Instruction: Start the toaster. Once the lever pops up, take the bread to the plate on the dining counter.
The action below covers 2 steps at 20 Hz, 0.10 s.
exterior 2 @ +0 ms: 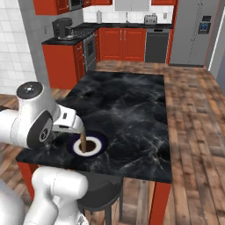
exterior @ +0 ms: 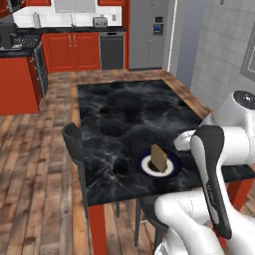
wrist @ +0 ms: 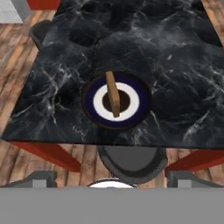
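Observation:
The bread [exterior: 159,157] [exterior 2: 82,141] [wrist: 113,94] stands on its edge in the dark brown centre of the plate [exterior: 142,165] [exterior 2: 101,143] [wrist: 89,105], which has a dark blue rim. The plate sits near the front edge of the dining counter [exterior: 124,112] [exterior 2: 127,105] [wrist: 131,39]. My gripper [wrist: 112,178] hangs above and a little behind the plate, open, its fingertips [wrist: 41,177] wide apart with nothing between them. The silver toaster [exterior: 99,22] [exterior 2: 150,19] stands far away on the back kitchen worktop.
A dark stool [wrist: 131,159] [exterior 2: 99,193] is tucked under the counter's front edge below the plate, and another dark chair [exterior: 73,142] stands at the counter's left side. Red cabinets, a dishwasher [exterior: 112,50] and a grey fridge [exterior: 147,32] line the far wall. Wooden floor surrounds the counter.

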Tool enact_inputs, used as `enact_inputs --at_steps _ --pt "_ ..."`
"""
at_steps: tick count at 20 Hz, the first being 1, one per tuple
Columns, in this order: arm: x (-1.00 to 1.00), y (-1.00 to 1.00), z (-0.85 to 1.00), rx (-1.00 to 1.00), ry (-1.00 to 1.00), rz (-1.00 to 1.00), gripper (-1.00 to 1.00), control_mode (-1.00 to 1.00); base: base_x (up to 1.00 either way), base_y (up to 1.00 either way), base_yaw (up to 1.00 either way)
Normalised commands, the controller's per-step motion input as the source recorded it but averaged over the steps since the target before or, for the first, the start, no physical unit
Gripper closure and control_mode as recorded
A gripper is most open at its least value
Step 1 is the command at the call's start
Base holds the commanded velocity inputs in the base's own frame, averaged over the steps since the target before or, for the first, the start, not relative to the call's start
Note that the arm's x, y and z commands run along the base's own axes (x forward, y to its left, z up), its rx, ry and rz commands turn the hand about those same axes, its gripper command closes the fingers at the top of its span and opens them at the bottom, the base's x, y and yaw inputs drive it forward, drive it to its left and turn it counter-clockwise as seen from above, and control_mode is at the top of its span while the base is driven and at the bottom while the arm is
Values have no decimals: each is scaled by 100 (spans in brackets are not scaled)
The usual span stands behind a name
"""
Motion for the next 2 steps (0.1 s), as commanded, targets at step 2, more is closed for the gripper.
enact_inputs --at_steps 2 --pt "-63 -10 43 -1 0 0 -100 -100 0 0 0"
